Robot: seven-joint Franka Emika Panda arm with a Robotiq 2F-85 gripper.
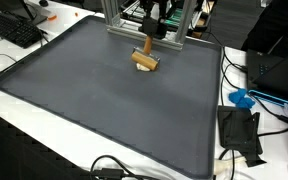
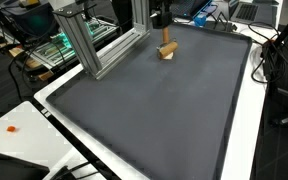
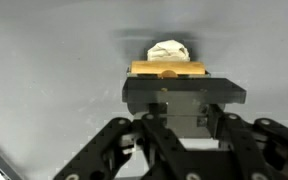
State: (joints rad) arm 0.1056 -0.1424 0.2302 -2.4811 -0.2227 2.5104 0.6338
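Left to right:
- keyboard (image 1: 14, 30) sits at the far left on the white table (image 1: 24, 120), off the dark mat (image 1: 104, 110).
- aluminium frame (image 2: 84, 45) stands at the far edge of the mat. The end effector (image 1: 149, 36) hangs just in front of it.
- wooden piece (image 1: 144, 60) is far-centre on the mat, right under the end effector. It looks like an upright stem on a crossbar. I can't tell from the exterior views whether the crossbar rests on the mat or just clears it.
- Wrist view: the jaws are closed on the wooden stem, with the crossbar lying beyond their tips, so I read the stem as clamped.
- pale lump (image 3: 169, 49) shows just beyond the bar. It's too blurred to tell what it is or whether it's attached.
- blue item (image 1: 242, 98) and black box (image 1: 239, 132) are on the right, off the mat and well apart from the grip.

Handling, my read:
- It's small wood, so light and stiff. It won't crush and isn't fragile.
- The faces look smooth, so a pinch could slip or let the piece pivot.
- The crossbar puts weight off the grip line, so I'd expect it to swing if held loosely.
- Best hold is the round sides of the stem, low and near the crossbar, with the jaws square to the stem.
- Avoid the pale lump, since it may be soft.
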